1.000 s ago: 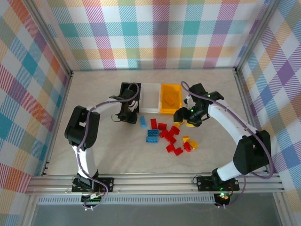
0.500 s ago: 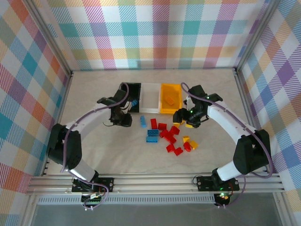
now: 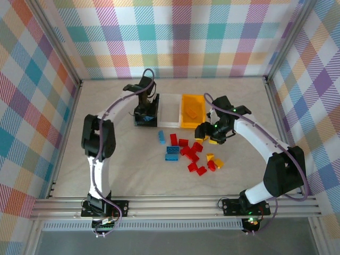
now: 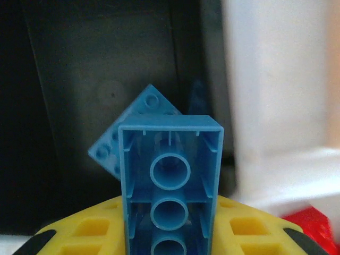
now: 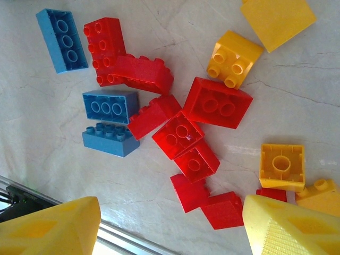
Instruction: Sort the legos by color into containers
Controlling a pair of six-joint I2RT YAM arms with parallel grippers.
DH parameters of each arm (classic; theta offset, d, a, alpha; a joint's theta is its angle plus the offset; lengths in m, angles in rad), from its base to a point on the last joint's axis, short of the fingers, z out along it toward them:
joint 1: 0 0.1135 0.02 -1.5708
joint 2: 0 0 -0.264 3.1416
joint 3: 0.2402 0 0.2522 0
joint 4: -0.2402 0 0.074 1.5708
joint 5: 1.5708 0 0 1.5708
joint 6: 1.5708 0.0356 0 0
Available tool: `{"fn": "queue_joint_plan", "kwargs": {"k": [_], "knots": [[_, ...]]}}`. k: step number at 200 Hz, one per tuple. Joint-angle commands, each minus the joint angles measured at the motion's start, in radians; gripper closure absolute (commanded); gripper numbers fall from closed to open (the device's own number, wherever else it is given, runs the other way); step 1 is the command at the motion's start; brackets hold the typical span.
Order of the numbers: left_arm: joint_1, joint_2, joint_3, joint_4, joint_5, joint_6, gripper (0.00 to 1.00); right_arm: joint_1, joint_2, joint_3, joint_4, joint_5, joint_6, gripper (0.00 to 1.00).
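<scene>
From above we see the left gripper (image 3: 144,114) over the black bin (image 3: 155,103), which the arm largely covers. Its wrist camera shows it clamped on a blue brick (image 4: 170,180), hollow underside toward us, with the lower end cut off by the frame. Behind it a second blue brick (image 4: 119,143) lies in the bin with studs showing, half hidden. At three o'clock stands the white bin (image 4: 276,106), blurred. A red scrap (image 4: 313,226) at five o'clock is too soft for us to identify.

The right gripper (image 3: 208,139) hangs at one o'clock of the loose bricks (image 3: 187,154) on the table (image 3: 122,164), just beside the yellow bin (image 3: 186,106). Its fingers (image 5: 53,228) stand apart, holding nothing, and the frame crops them. In the right wrist view, a yellow piece (image 5: 276,21) at one o'clock is cut off by the edge.
</scene>
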Motion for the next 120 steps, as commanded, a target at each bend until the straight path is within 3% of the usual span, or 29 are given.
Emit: {"fn": "queue_joint_plan", "kwargs": {"k": [1,14,64,120], "knots": [[0.017,0.053,0.087,-0.075,-0.023,0.014,0.67,0.005,-0.024,0.041,-0.039,0.003,-0.021,0.28],[0.020,0.073,0.109,-0.078,-0.027,0.011,0.65,0.005,-0.020,0.043,-0.044,0.004,-0.026,0.28],[0.034,0.050,0.095,-0.075,-0.013,-0.007,0.36,0.005,0.013,0.064,-0.049,-0.012,-0.038,0.28],[-0.017,-0.218,-0.132,-0.045,-0.014,-0.076,0.29,0.006,0.026,0.053,-0.018,-0.036,-0.025,0.28]]}}
